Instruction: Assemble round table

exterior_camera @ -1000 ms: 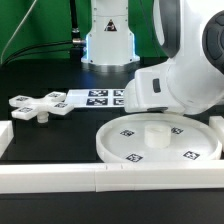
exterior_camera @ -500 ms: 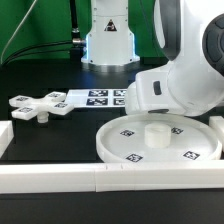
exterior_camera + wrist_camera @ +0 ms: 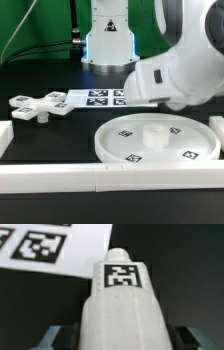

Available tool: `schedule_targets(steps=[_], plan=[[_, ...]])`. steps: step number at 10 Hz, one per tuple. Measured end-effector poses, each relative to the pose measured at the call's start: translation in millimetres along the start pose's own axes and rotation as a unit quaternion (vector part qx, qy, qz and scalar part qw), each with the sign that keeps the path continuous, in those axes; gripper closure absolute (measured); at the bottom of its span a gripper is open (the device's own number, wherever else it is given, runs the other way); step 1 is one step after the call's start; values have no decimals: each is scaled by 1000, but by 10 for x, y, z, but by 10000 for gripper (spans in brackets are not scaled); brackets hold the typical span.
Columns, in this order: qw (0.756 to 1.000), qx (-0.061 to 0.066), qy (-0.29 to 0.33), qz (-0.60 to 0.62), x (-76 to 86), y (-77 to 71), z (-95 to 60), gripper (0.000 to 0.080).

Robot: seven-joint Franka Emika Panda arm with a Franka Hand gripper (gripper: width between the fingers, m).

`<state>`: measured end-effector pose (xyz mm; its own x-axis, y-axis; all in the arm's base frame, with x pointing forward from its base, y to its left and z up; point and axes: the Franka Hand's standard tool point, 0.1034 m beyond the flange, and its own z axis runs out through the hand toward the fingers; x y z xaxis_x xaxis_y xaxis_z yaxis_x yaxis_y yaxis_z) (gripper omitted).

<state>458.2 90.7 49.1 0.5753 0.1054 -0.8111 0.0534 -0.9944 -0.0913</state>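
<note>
Two fingers point(image 3: 62, 338) pinch the white post point(image 3: 122, 308) from either side in my wrist view, its tagged end pointing towards the marker board point(image 3: 60, 249). On the black surface point(image 3: 60, 135) I see the round disc point(image 3: 160, 156) lying just behind the front rail point(image 3: 60, 178). The cross piece point(image 3: 40, 105) lies well apart from it, on the exterior view's left.
</note>
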Motion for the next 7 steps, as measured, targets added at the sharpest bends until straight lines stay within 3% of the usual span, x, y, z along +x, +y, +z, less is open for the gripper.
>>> schedule_targets(steps=[2, 5, 7], plan=[[1000, -2, 10, -22, -172, -6, -234, 392], [998, -4, 39, -40, -106, -23, -277, 392], [993, -6, 99, -67, -23, 30, -476, 392]])
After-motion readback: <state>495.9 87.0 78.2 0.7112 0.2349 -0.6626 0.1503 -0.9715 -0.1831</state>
